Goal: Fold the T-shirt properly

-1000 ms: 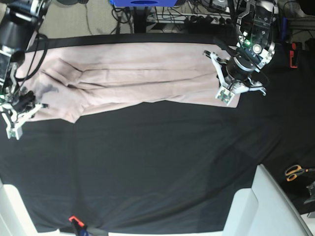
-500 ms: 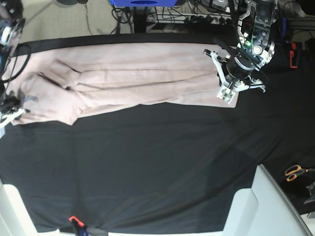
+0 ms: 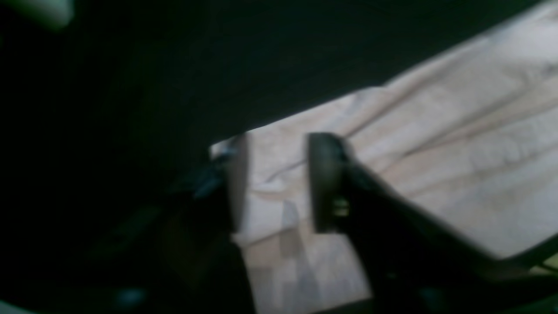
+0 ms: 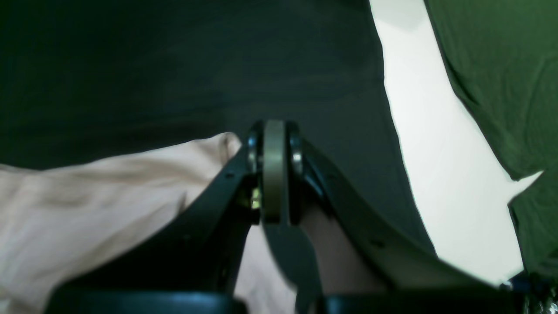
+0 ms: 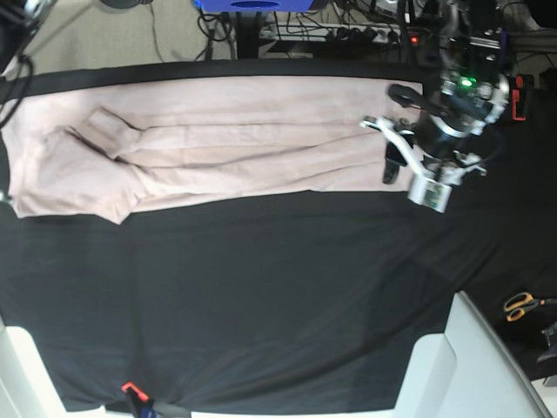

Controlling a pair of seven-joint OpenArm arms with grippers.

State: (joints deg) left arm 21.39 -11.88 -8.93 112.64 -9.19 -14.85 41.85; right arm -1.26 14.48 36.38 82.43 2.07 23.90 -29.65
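The pale pink T-shirt (image 5: 218,144) lies stretched in a long folded band across the far side of the black cloth (image 5: 261,296). My left gripper (image 5: 411,178) hovers at its right end, jaws open; in the left wrist view the left gripper (image 3: 279,183) has the T-shirt (image 3: 436,144) showing between its fingers with nothing pinched. In the right wrist view my right gripper (image 4: 274,174) is shut at the corner of the T-shirt (image 4: 109,200), at the shirt's left end. The base view cuts that gripper off past its left edge.
Orange-handled scissors (image 5: 522,305) lie at the right, beside a white block (image 5: 461,366) at the front right. An orange clip (image 5: 130,387) sits at the cloth's near edge. The right wrist view shows a white surface (image 4: 436,152) and green fabric (image 4: 501,87) beyond the black cloth.
The left gripper has opened, let go of the shirt's right end and shifted slightly right and nearer. The right gripper rose and moved leftward out of the base view.
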